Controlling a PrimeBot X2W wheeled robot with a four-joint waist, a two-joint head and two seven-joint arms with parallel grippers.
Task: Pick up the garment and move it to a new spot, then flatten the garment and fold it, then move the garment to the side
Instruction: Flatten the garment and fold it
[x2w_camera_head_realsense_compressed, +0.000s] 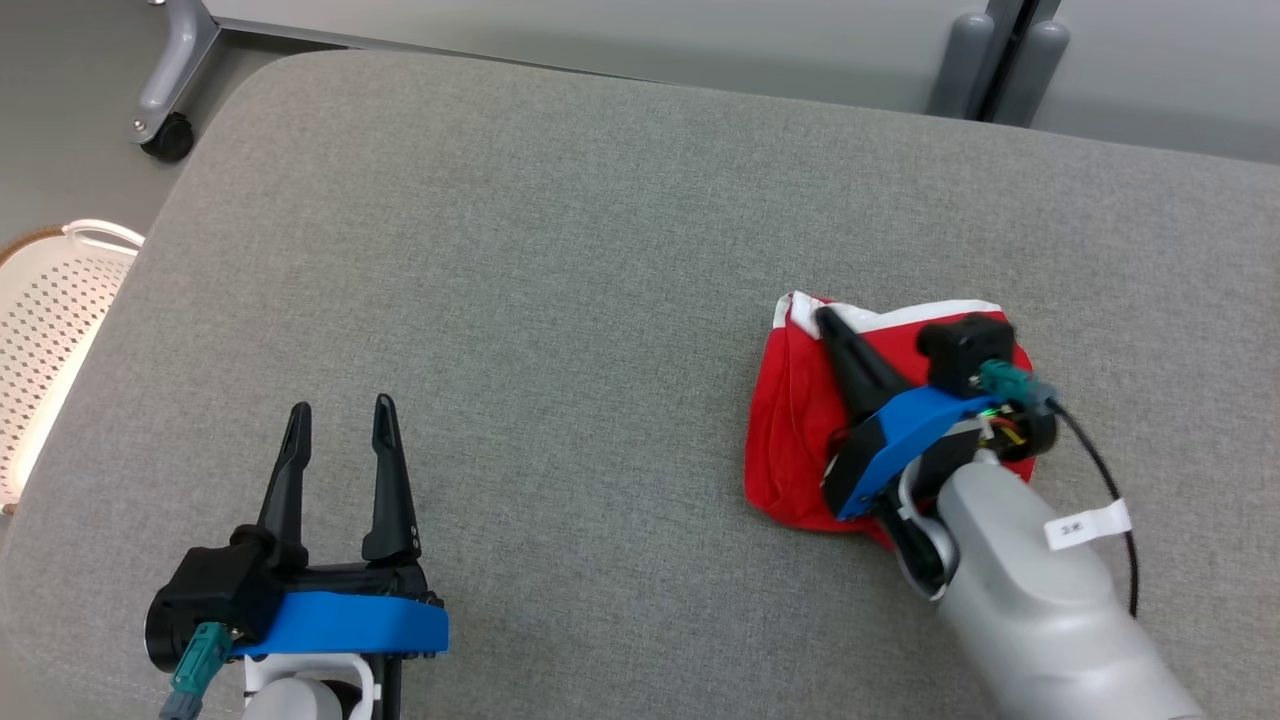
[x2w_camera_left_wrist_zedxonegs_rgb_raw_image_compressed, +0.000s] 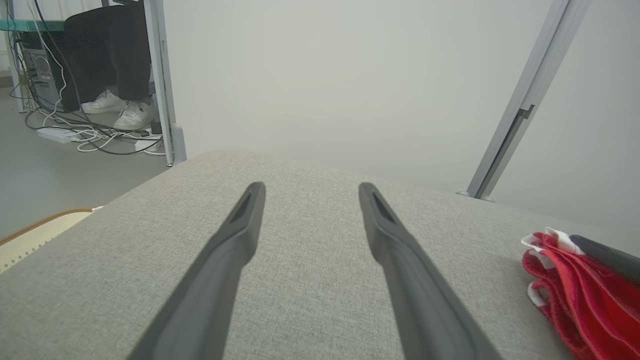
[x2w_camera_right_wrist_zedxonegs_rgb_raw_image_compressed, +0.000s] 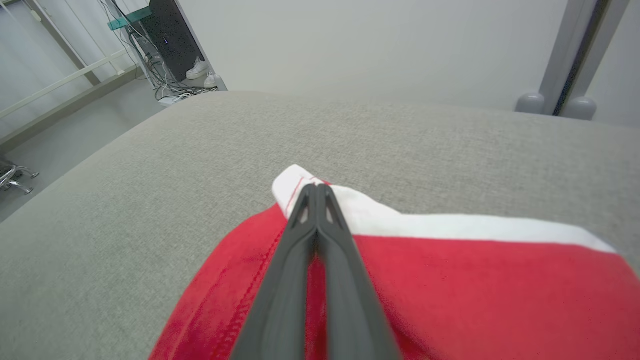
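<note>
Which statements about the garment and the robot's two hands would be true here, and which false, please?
1. The garment is red with a white band. True.
2. The left hand is shut. False: its fingers stand apart, open, over the bare grey surface.
3. The right hand is shut, over the garment. True.
4. The garment covers the whole surface. False: it lies bunched in a small heap on the robot's right.
5. The basket stands on the grey surface. False: it sits beside it, past the left edge.

Grey fabric surface (x2w_camera_head_realsense_compressed: 600, 250), white perforated basket (x2w_camera_head_realsense_compressed: 50, 330) at left, castor leg (x2w_camera_head_realsense_compressed: 166, 132), white shoes (x2w_camera_left_wrist_zedxonegs_rgb_raw_image_compressed: 131, 116), floor cables (x2w_camera_left_wrist_zedxonegs_rgb_raw_image_compressed: 95, 142)
</note>
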